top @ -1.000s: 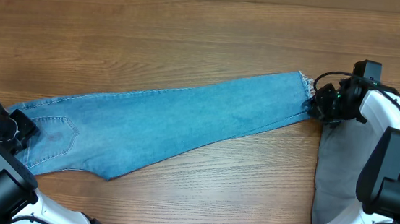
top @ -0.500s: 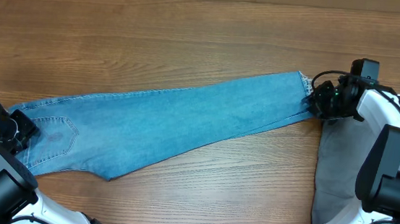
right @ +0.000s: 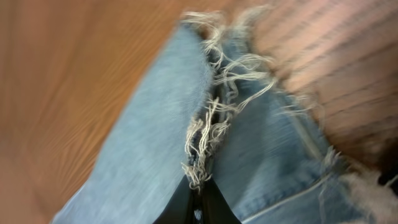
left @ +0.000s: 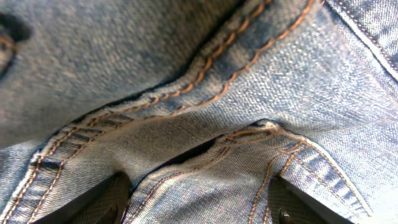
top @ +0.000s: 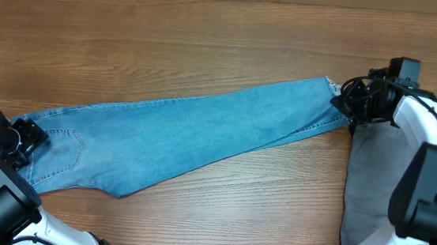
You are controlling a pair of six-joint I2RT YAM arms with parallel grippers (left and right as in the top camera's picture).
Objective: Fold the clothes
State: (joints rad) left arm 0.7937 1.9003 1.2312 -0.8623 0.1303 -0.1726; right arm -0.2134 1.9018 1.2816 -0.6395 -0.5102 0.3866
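The jeans [top: 185, 139] are stretched across the table [top: 210, 34]. At their near end the waist [left: 186, 124] is under the open left gripper [top: 31, 135]; at their far end the frayed hem [right: 211, 124] is pinched by the right gripper [top: 341, 104]. If only threads are gripped, the hem could be dropped.

We see the jeans [top: 185, 139] lying on a slant across the worktop [top: 210, 42]. Their waist end is at the left edge near the front-left corner, under our open left gripper [top: 29, 134]. The hem end lies farther back by the right edge, in our right gripper [top: 349, 106]. A grey cloth fills the front-right corner, just in front of that hem.
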